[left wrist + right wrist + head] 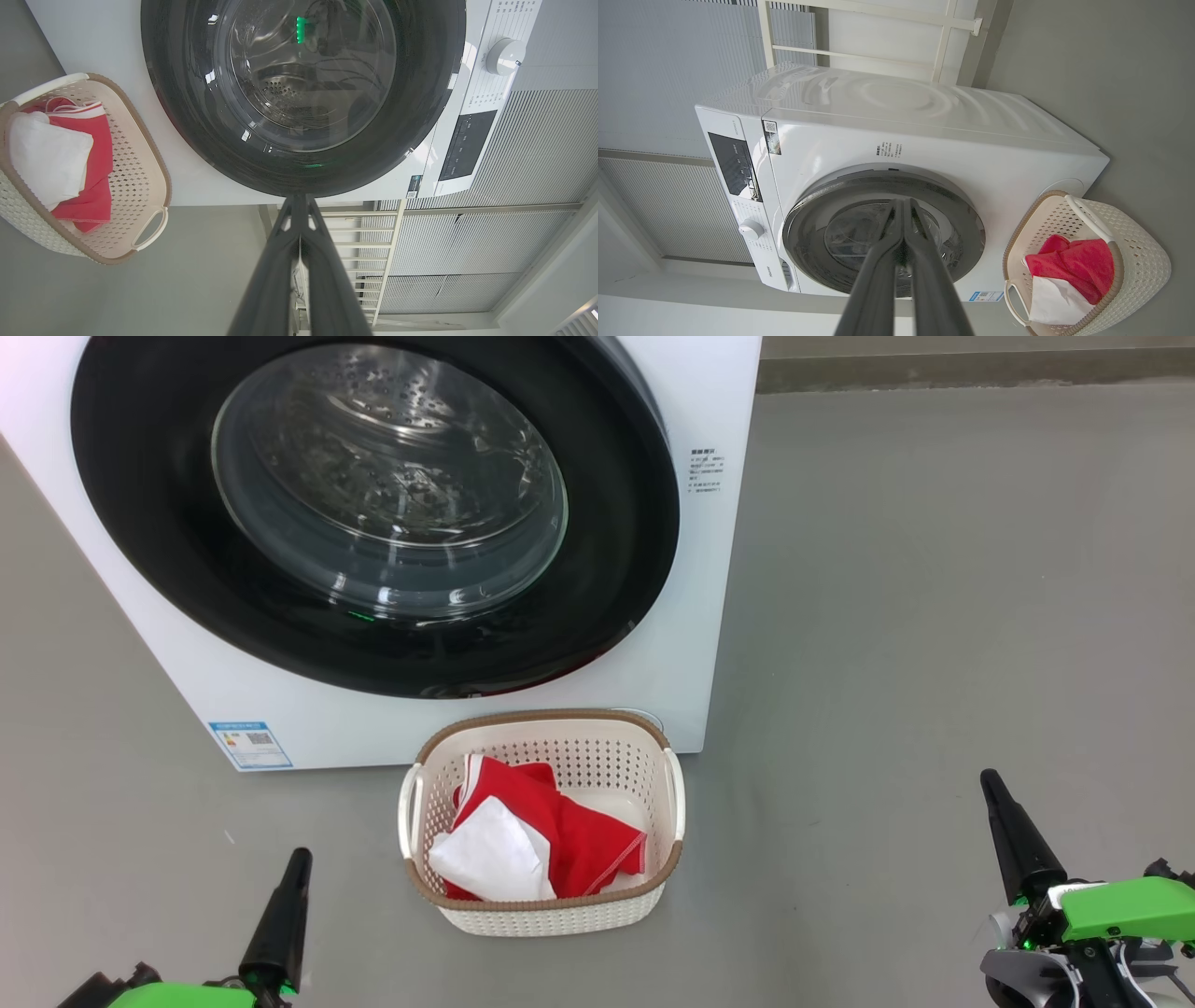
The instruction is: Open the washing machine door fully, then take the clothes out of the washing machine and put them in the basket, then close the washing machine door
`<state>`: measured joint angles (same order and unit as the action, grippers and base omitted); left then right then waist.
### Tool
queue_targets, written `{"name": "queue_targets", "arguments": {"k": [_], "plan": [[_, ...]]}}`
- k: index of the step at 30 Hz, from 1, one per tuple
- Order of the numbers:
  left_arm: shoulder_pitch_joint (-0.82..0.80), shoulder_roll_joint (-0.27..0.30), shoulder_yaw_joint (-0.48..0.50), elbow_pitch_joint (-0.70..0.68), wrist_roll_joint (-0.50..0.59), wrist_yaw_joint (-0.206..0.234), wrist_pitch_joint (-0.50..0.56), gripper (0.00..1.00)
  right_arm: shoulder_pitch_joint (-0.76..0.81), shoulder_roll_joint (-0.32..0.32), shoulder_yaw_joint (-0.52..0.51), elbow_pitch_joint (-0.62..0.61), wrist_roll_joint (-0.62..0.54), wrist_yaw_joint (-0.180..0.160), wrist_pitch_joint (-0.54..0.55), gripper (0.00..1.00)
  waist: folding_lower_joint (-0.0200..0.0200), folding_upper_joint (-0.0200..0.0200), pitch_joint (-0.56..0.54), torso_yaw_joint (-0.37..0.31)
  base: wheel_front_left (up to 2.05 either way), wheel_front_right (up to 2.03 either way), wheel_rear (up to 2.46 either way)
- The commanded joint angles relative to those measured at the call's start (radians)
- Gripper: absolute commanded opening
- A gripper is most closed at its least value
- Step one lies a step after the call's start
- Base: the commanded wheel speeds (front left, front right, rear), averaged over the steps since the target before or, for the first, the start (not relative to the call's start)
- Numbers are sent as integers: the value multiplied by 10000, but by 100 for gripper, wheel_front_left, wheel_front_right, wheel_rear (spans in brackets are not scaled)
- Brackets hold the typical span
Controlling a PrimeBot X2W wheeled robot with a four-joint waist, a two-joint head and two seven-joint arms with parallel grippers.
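Note:
The white washing machine (709, 569) stands ahead with its round black door (140, 523) closed flat against the front; through the glass I see the steel drum. On the floor in front sits the cream basket (579, 756), holding the red clothes (588, 840) with a white panel. My left gripper (299, 855) is shut at the lower left and my right gripper (986, 777) is shut at the lower right, both empty and well back from the basket. In the left wrist view my fingers (299, 198) point at the door (187, 116); in the right wrist view the gripper (903, 201) lies over the door (962, 219).
Grey floor (934, 616) spreads to the right of the machine. A blue label (250, 745) sits at the machine's lower left corner. The control panel with a white knob (504, 55) sits beside the door. A ribbed wall and a pale rack (373, 242) stand behind.

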<state>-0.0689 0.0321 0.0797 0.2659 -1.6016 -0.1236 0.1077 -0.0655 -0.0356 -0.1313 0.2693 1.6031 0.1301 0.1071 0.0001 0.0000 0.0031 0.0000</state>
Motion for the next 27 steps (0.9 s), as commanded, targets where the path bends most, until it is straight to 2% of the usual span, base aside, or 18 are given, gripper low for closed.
{"name": "queue_targets", "arguments": {"k": [1, 27], "plan": [[-392, 181, 341, -206, -70, -71, 56, 0, -424, -146, 176, -246, 56, 6, 60, 0, 0, 0, 0, 0, 0, 0, 0], [-392, 181, 341, -206, -71, -71, 55, 0, -424, -146, 176, -246, 57, 6, 60, 0, 0, 0, 0, 0, 0, 0, 0]]}}
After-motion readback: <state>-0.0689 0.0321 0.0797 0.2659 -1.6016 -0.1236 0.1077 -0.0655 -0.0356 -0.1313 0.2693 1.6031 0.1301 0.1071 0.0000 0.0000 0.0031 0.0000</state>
